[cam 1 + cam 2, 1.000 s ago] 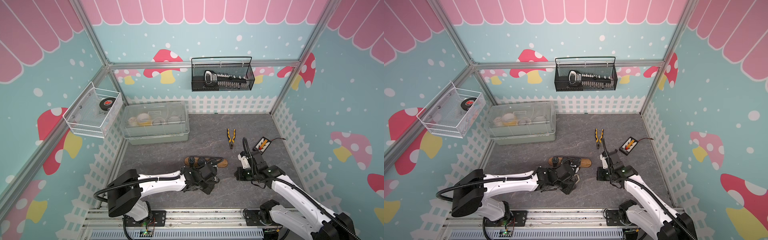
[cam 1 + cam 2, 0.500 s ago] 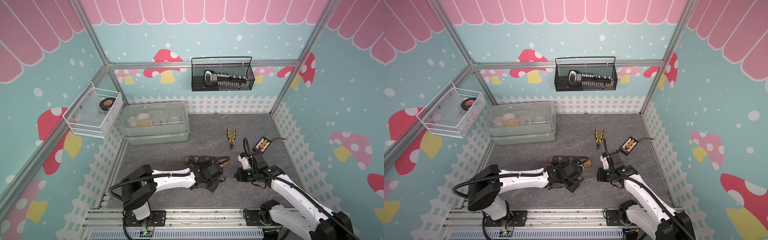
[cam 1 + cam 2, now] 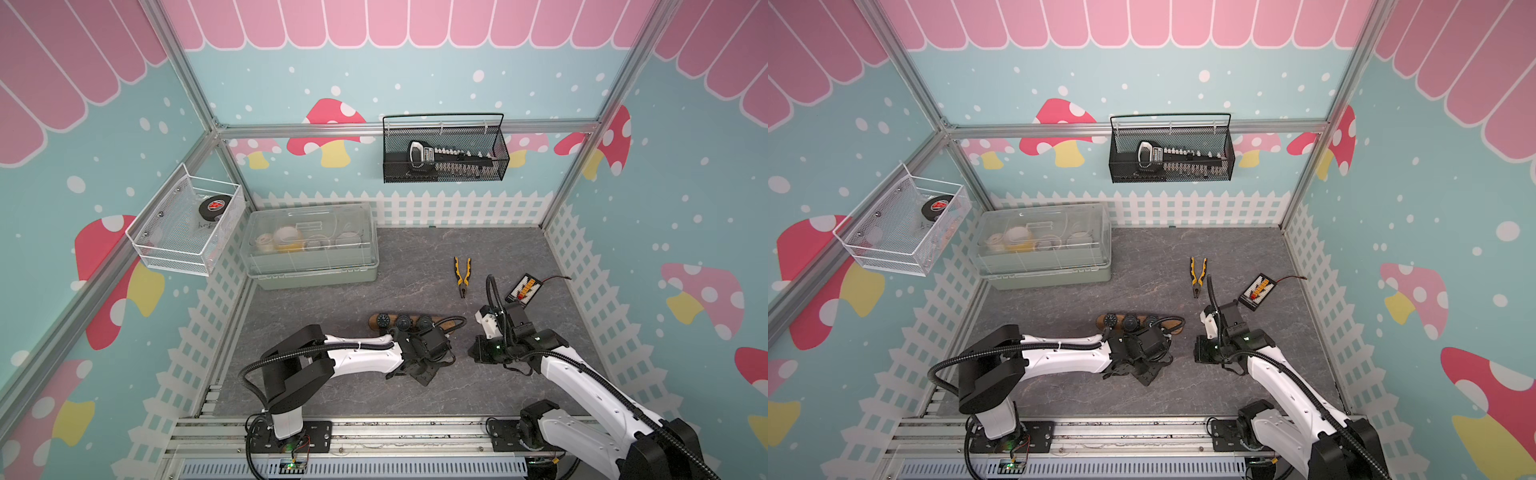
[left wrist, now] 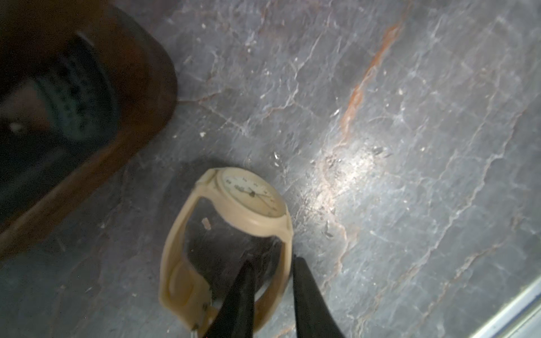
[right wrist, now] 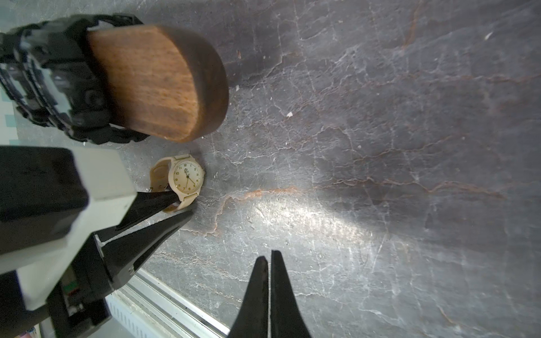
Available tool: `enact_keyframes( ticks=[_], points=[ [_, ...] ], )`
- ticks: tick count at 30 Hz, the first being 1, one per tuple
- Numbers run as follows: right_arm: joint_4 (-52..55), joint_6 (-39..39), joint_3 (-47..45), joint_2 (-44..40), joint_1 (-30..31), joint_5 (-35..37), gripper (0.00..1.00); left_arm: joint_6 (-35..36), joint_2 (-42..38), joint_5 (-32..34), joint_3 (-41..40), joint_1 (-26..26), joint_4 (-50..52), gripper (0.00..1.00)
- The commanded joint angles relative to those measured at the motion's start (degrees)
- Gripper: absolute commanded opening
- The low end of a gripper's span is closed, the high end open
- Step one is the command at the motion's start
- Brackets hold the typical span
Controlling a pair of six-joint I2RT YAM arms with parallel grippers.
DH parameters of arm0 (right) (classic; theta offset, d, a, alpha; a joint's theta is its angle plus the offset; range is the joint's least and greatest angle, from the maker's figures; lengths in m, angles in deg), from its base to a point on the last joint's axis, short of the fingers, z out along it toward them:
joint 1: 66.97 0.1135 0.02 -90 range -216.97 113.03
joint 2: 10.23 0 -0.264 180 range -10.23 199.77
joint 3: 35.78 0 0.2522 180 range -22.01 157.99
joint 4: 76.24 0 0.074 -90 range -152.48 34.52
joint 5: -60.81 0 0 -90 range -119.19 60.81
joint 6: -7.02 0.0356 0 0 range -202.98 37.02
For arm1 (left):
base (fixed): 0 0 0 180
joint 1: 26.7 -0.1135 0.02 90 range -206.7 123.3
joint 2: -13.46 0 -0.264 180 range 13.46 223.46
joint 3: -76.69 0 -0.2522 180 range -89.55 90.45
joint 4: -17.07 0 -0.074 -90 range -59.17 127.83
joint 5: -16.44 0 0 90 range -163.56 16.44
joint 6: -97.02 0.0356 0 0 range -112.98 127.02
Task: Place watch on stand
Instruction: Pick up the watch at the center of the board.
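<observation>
Open grey tabletop (image 5: 380,146) past the stand (image 5: 152,82)'s rounded end, which is bare (dark watches (image 3: 403,322) crowd the rest); a cream watch (image 5: 186,178) lies just beside it.

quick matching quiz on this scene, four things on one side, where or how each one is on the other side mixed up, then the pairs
Things
1. cream watch
2. yellow-handled pliers
3. black roll with a red label
4. right pincer

Places or states
a. in the white wire basket on the wall
b. shut, holding nothing
c. on the grey tabletop by the end of the stand, with the left pincer astride its strap
d. lying flat toward the back, touched by nothing

Pairs: 1-c, 2-d, 3-a, 4-b
</observation>
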Motion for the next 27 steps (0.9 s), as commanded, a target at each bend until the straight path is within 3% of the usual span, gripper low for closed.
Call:
enact_keyframes(
  ticks=[1, 4, 20, 27],
  points=[
    [-0.2, -1.1, 0.7, 0.5, -0.5, -0.8, 0.05, 1.0, 0.8, -0.5, 1.5, 0.4, 1.1, 0.12],
    [-0.2, -1.3, 0.7, 0.6, -0.6, -1.1, 0.05, 0.6, -0.1, -1.3, 1.5, 0.4, 1.0, 0.00],
    [-0.2, -0.5, 1.6, -0.6, -1.4, -3.7, 0.06, 0.4, -15.3, -6.2, 5.2, 0.3, 1.5, 0.00],
    [-0.5, 0.4, 2.2, -0.8, -1.5, -4.9, 0.06, -2.3, -24.1, -11.4, 3.5, -3.1, -3.5, 0.00]
  ],
)
